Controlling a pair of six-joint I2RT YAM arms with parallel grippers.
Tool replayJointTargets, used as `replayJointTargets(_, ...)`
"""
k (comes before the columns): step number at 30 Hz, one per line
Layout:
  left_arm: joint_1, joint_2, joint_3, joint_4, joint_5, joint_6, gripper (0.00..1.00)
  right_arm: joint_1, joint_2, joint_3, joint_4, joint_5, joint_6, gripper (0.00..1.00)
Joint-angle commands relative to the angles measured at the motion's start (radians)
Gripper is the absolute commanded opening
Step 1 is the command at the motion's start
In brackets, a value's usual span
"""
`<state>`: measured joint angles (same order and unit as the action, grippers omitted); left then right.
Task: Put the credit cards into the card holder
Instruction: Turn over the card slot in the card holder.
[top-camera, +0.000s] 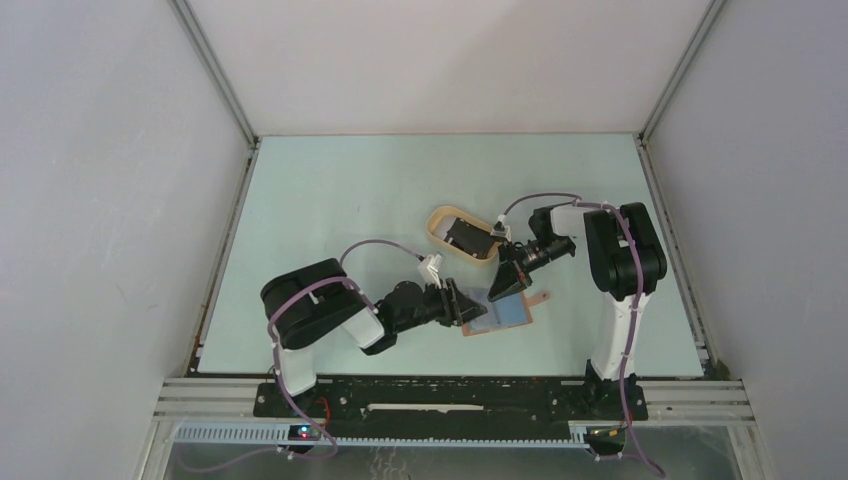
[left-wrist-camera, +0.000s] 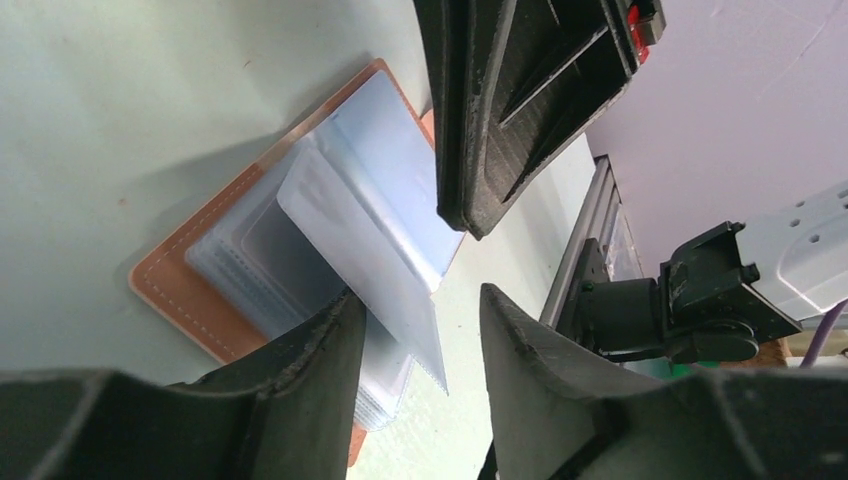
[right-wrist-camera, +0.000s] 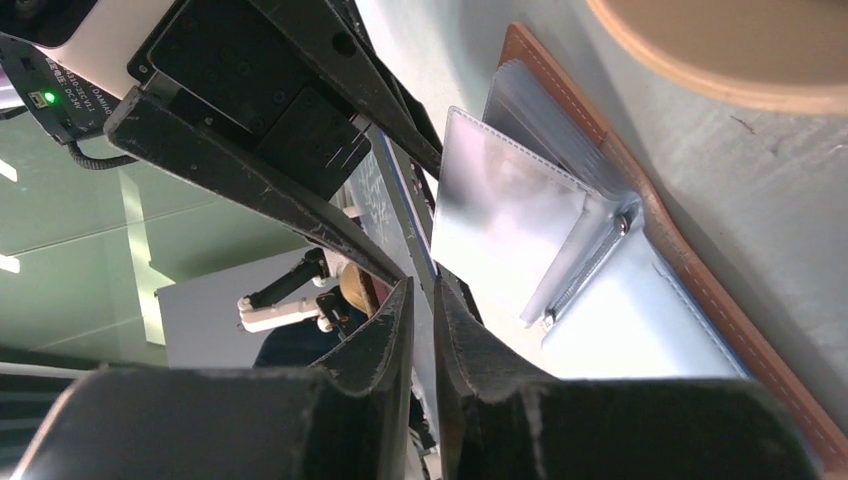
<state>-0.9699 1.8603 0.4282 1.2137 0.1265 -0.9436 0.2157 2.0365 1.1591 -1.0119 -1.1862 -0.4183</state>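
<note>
**A:** Where is the card holder?

**B:** The card holder (top-camera: 508, 318) lies open and flat on the surface (top-camera: 330, 200), a little below the middle of the top view. Its light blue inside faces up, and its snap tab (top-camera: 540, 297) sticks out at the upper right edge.

**A:** And the card?

**B:** No credit card is held in the right tool (right-wrist-camera: 422, 290), whose fingers are pressed together. The tool stands tilted, with its fingertips close to the holder's clear sleeves (right-wrist-camera: 500, 200). I cannot tell whether it touches them.

**A:** What about the left tool?

**B:** The left tool (left-wrist-camera: 420, 298) sits at the holder's left edge with its fingers apart. One loose sleeve leaf reaches into the gap and lies against the finger at the lower left of the left wrist view.

**A:** Anything around them?

**B:** An oval beige tray (top-camera: 440, 222) sits just above the holder in the top view, near the picture's middle. Black cards (top-camera: 466, 238) lie inside it, too small to count.
</note>
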Motion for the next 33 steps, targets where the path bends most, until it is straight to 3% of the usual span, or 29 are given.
replayJointTargets(1,0.007,0.004,0.032,-0.019,-0.019,-0.001,0.47,0.002,-0.001,0.02,0.028,0.024,0.026,0.19)
replayJointTargets(8,0.007,-0.023,0.039,-0.113,-0.063,-0.001,0.15,0.004,-0.021,0.011,0.062,0.065,0.051,0.18)
replayJointTargets(14,0.007,-0.068,0.041,-0.25,-0.123,0.001,0.06,0.004,-0.069,0.011,0.078,0.089,0.042,0.18)
replayJointTargets(24,0.005,-0.176,0.0,-0.339,-0.212,0.04,0.35,0.005,-0.372,-0.003,0.118,0.205,-0.041,0.19)
replayJointTargets(33,-0.006,-0.443,-0.056,-0.43,-0.252,0.257,0.42,0.048,-0.789,-0.061,0.283,0.35,-0.124,0.3)
